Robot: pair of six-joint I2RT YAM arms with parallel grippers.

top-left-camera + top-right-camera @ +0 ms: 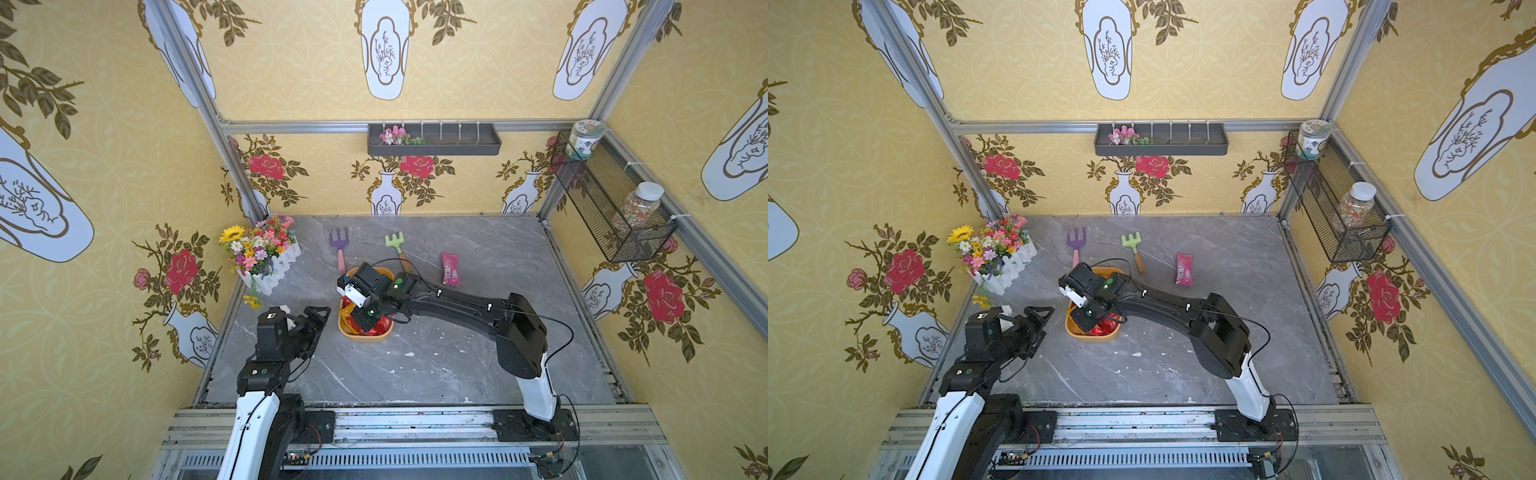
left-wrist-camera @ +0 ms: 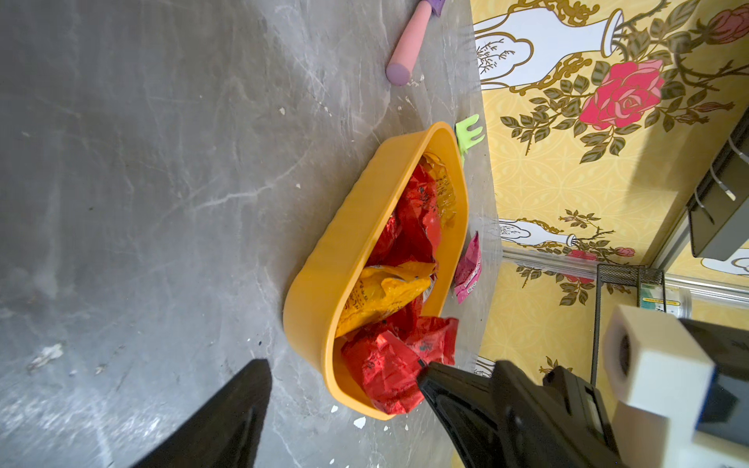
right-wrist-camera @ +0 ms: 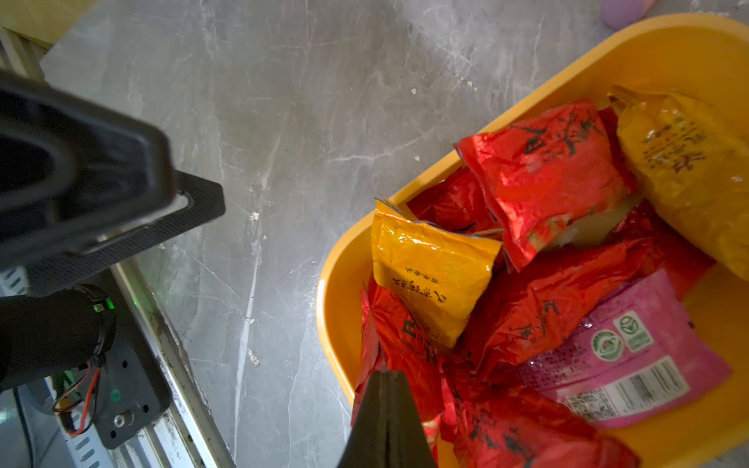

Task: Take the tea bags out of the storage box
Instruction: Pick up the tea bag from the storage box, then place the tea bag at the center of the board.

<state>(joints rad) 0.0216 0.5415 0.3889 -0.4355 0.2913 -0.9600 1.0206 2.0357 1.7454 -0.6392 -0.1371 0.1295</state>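
Sitting on the grey table (image 1: 457, 353), the yellow storage box (image 2: 324, 259) lies directly beneath the right gripper (image 3: 385, 377); the left gripper (image 1: 322, 320) hovers just beside the box, jaws apart. The right gripper's jaws are pinched together on a red tea bag (image 3: 405, 344), with more tea bags (image 3: 543, 170) heaped around its tips.

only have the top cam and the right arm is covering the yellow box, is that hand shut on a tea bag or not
Observer: Right wrist view: the right hand is shut, apparently pinching the corner of a red tea bag at the near end of the storage box.
operator: any pink ones in there
Observer: One pink tea bag lies inside, label up, which your view hides.
operator: anything besides red
Observer: Two golden-orange tea bags: one beside the hand, the other farther along.
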